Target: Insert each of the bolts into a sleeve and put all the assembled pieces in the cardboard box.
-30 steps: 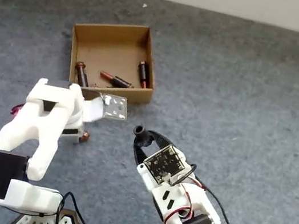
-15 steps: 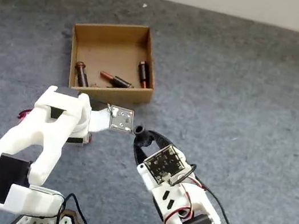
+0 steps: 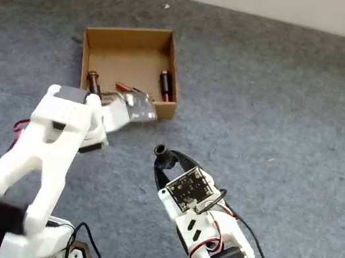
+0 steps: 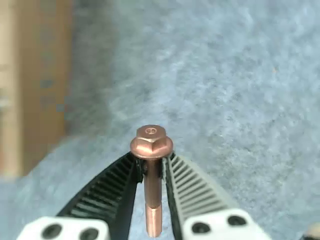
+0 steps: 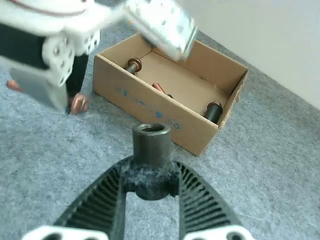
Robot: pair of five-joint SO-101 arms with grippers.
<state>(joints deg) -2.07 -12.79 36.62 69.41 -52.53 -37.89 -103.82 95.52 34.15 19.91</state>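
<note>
My left gripper (image 4: 152,160) is shut on a copper bolt (image 4: 151,172) just below its hex head, with the shank level across the fingers. In the right wrist view the bolt's head (image 5: 78,103) hangs low over the carpet beside the cardboard box (image 5: 150,107). My right gripper (image 5: 151,172) is shut on a dark sleeve (image 5: 150,145), held upright with its bore facing up. From above, this sleeve (image 3: 161,150) stands in front of the box (image 3: 129,31). Three assembled pieces (image 3: 165,84) lie in the box.
Grey carpet covers the table. The left arm (image 3: 56,142) leans over the box's front wall, with its wrist plate (image 3: 138,106) above the box edge. A pale wall runs along the far side. Open carpet lies to the right of the box.
The left arm has swung: its wrist plate went right, then up over the box's front wall. The bolt seen beside the arm before is now held in its gripper. The right arm stayed still.
</note>
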